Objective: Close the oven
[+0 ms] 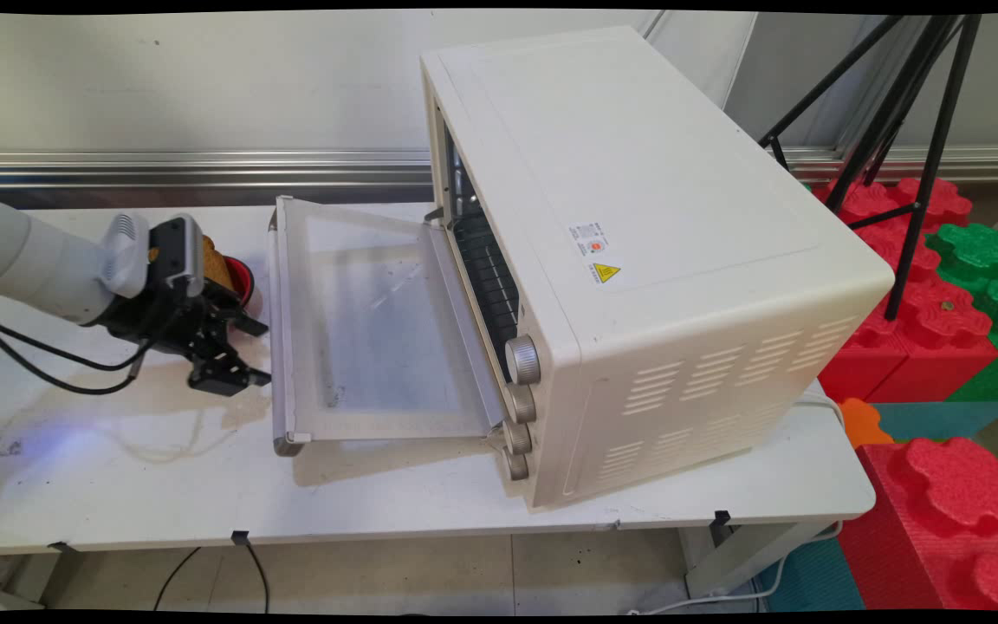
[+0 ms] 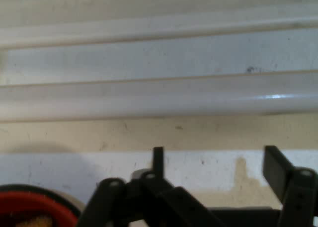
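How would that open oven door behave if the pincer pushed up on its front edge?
The oven door would probably swing stiffly on its hinges rather than flex. Its glass panel looks fragile. The oven looks bulky, so probably stays put.

A cream toaster oven with grey knobs, a black tool, a red bowl, and a stained white tabletop.
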`<state>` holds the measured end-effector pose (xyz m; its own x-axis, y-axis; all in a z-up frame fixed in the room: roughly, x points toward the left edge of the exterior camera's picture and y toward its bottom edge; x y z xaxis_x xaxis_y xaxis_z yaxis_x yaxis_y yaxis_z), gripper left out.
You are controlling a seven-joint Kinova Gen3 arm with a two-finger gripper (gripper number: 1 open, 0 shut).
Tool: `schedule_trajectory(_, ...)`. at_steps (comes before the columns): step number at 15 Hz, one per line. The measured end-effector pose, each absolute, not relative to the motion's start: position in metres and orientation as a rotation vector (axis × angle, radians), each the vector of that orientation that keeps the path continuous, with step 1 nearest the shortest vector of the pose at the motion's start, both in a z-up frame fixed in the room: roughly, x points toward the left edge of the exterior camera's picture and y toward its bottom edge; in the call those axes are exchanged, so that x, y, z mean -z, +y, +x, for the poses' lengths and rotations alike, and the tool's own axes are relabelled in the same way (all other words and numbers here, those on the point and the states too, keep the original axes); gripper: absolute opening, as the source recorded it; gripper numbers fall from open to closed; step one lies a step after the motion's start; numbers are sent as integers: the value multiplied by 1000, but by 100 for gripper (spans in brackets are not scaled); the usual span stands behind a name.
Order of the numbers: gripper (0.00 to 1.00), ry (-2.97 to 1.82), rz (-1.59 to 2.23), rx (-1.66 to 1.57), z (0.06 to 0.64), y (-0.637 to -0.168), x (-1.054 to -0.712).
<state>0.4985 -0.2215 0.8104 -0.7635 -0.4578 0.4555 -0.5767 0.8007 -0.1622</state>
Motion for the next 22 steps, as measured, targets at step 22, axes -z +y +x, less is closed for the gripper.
schedule_trajectory(22, 0, -2429, 778, -484, 451, -258, -821)
